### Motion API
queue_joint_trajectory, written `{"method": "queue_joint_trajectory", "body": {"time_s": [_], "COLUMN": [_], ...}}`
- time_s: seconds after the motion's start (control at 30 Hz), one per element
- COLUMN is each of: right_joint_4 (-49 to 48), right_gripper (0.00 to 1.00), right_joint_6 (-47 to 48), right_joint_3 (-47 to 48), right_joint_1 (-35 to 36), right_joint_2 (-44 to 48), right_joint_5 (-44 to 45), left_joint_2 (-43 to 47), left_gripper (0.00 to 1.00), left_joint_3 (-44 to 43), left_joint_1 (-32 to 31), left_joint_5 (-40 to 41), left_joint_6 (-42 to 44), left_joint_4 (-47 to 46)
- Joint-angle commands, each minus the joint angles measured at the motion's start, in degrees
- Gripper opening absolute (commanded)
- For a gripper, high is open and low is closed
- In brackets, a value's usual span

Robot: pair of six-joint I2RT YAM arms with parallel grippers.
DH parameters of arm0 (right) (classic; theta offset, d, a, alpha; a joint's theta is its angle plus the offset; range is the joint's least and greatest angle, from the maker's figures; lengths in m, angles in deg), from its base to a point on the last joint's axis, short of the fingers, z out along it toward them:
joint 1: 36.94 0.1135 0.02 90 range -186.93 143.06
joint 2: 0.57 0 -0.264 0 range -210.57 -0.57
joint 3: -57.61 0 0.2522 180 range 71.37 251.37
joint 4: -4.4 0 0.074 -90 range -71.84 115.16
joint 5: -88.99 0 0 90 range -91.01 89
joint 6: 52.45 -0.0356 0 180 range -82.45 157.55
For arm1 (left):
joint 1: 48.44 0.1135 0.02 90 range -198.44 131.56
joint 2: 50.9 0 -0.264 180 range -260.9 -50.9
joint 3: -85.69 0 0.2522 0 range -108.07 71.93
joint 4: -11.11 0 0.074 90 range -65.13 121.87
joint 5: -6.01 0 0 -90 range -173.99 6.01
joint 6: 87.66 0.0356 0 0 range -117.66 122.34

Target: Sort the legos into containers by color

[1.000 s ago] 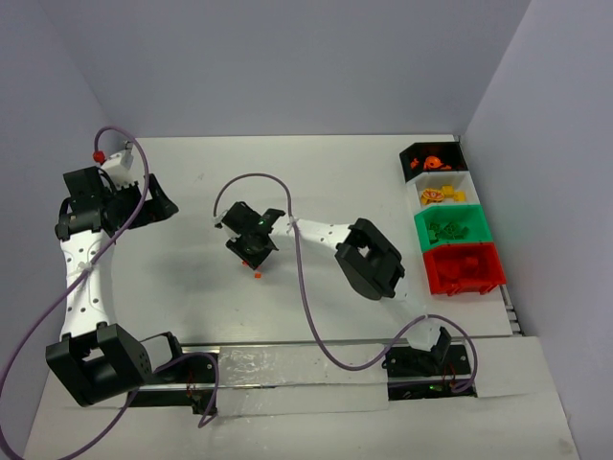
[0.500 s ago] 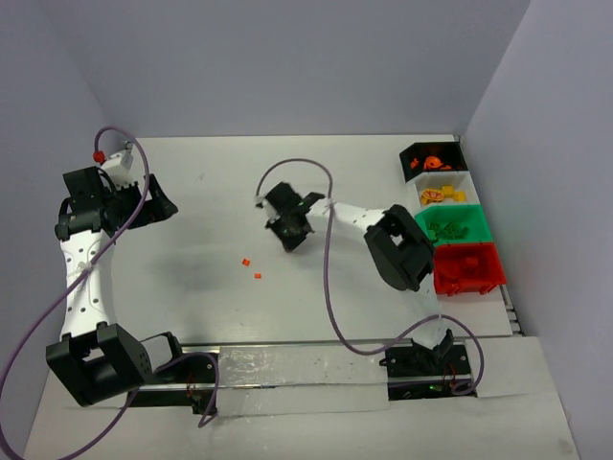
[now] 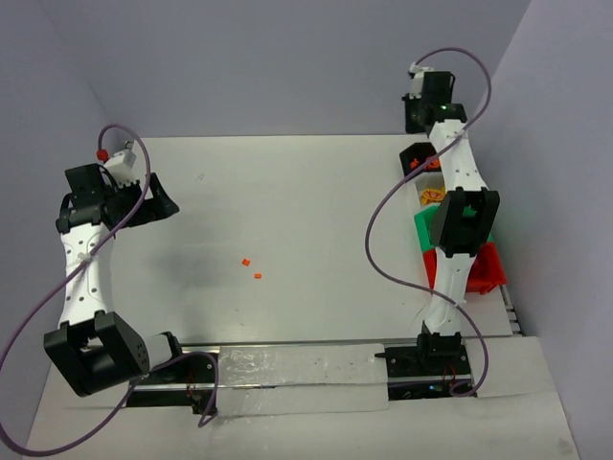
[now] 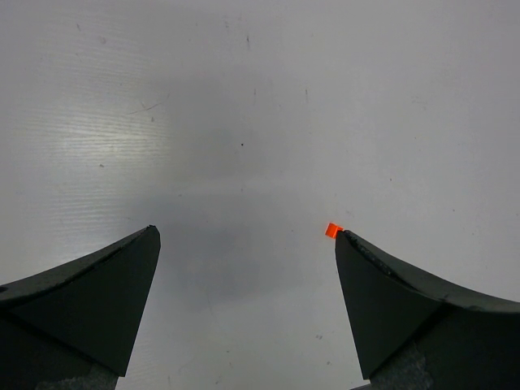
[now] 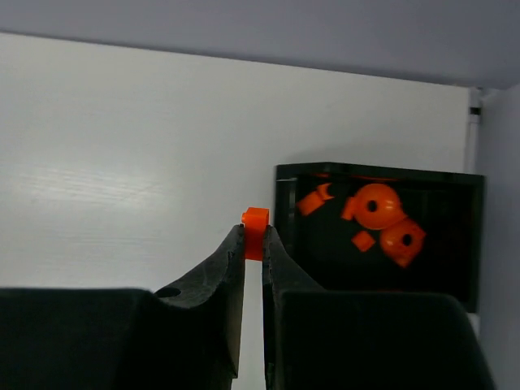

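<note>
Top external: containers partly behind arm

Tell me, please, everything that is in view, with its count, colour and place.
table: one, white, under everything
containers: four joined in a row, black, white, green, red; table's right edge, partly hidden by the right arm
loose legos: two, orange, mid-table, close but apart
binned legos: at least four, orange, in the black container; other containers' contents mostly hidden
held lego: one, orange, between the right gripper's fingers
cables: two, purple, one looping along each arm
left gripper: one, black, open, over the table on the left side
right gripper: one, black, shut on the held lego, beside the black container
</note>
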Motion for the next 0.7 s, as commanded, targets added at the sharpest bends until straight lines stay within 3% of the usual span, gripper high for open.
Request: {"method": "queue_joint_trajectory", "body": {"time_s": [0.0,0.4,0.47,0.5,0.53,0.6,0.67], "right_joint_4": [4.7,-1.4,-1.6,-1.9,-2.0,-2.0,-1.4], "right_gripper": [0.0,0.0,0.05,0.14,0.15,0.6,0.86], "right_joint_6": [2.3,2.3,2.2,2.1,1.9,1.5,0.9], "right_joint_3": [4.8,5.4,5.4,5.5,5.5,5.6,5.5], "right_joint_1": [-4.4,-10.1,-10.3,-10.4,-10.4,-10.4,-10.3], "right_joint_2": [-6.1,-11.1,-11.4,-11.9,-12.0,-12.0,-11.2], "right_joint_5": [-0.7,-0.7,-0.6,-0.6,-0.7,-0.9,-1.3], "left_joint_2": [-1.5,-2.6,-2.6,-2.7,-2.8,-3.0,-3.1], "left_gripper": [0.99,0.99,0.99,0.99,0.99,0.99,0.99], "left_joint_3": [-3.5,-3.5,-3.5,-3.6,-3.6,-4.0,-4.2], "left_joint_1": [0.3,0.3,0.3,0.2,0.2,0.3,0.3], "left_joint_5": [-1.3,-1.1,-0.9,-0.8,-0.8,-0.8,-0.8], "left_joint_6": [0.5,0.6,0.6,0.6,0.6,0.6,0.6], "left_joint_4": [-0.9,-0.7,-0.7,-0.7,-0.6,-0.4,-0.1]}}
